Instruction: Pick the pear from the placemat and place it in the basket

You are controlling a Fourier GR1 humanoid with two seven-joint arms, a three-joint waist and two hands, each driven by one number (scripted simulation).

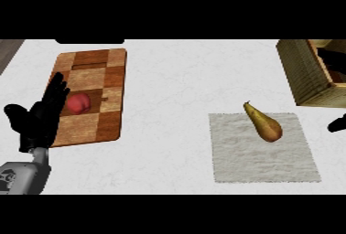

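Observation:
A yellow-brown pear (263,122) lies on the upper part of a pale grey placemat (265,157), stem pointing up and left. A wooden basket (307,75) stands at the upper right, just beyond the mat. Only a small black part of my right hand (337,124) shows at the right edge, to the right of the pear and apart from it. My left hand (39,116) rests open at the far left with its fingers up, holding nothing.
A checkered wooden cutting board (94,77) lies at the left with a red fruit (78,103) on it, partly behind my left hand's fingers. White counter (169,100) stretches between the board and the mat.

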